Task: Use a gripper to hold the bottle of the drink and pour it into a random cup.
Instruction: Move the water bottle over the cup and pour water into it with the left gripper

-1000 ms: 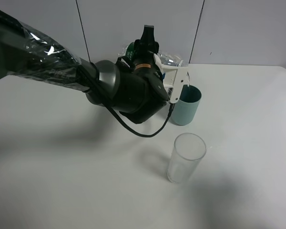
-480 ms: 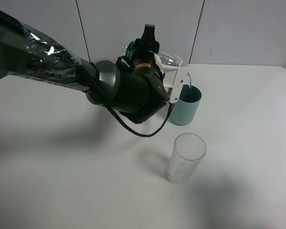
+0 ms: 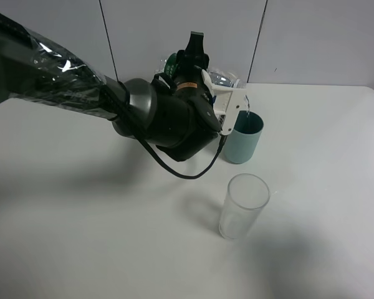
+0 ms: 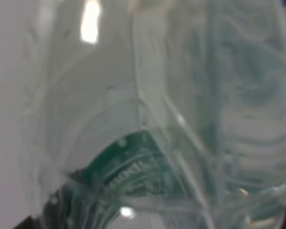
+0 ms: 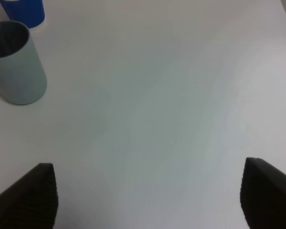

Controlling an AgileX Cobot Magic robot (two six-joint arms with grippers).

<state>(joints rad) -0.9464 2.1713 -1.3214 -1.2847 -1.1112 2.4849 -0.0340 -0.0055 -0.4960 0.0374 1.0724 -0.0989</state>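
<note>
Black left gripper (image 3: 204, 81) is clamped on the tipped bottle of the drink (image 3: 224, 79), its neck above the grey-teal cup (image 3: 243, 142); pouring looks under way. Next, it calls for a steady tilt, then righting the bottle. Right gripper (image 5: 148, 200) hangs spread, empty.

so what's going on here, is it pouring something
Yes. The left gripper holds the bottle of the drink tipped on its side, neck over the grey-teal cup, and a thin stream appears to run from the neck into that cup. The clear glass stands apart, nearer the camera, and looks empty. The right gripper is open above bare table, holding nothing.
</note>
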